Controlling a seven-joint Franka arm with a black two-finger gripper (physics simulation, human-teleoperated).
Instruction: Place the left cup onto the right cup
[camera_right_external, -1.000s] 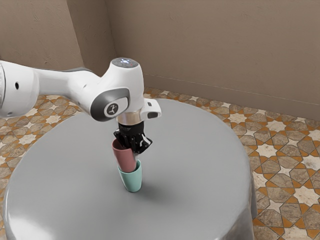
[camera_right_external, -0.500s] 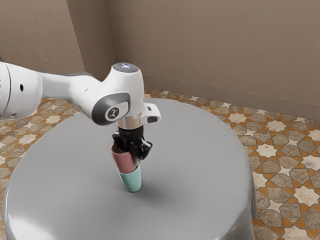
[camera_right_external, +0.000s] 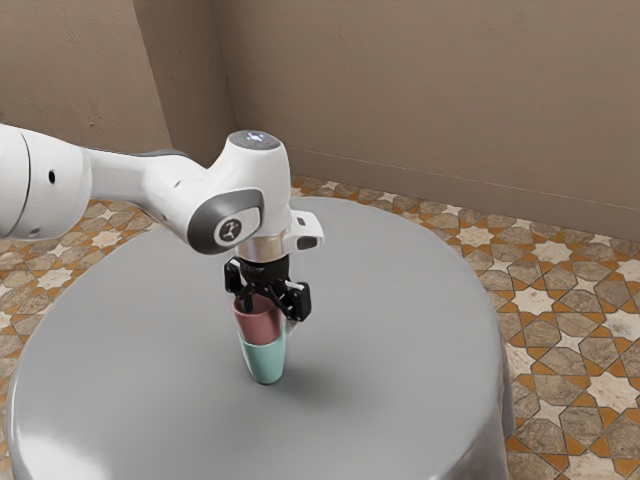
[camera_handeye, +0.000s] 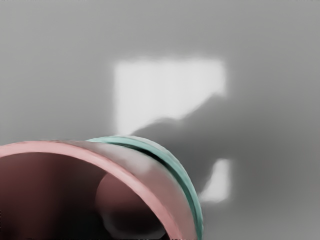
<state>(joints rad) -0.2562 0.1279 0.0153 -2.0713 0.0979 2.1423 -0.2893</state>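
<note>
Sitting deeper, pink cup in teal cup

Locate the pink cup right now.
In the exterior view, the pink cup sits upright, nested in the teal cup, near the middle of the grey table and directly under the tool.

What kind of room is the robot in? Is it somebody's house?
Probably a room in a house, though it's a computer-made picture. You can see a patterned tile floor, plain brown walls and a round grey table.
</note>
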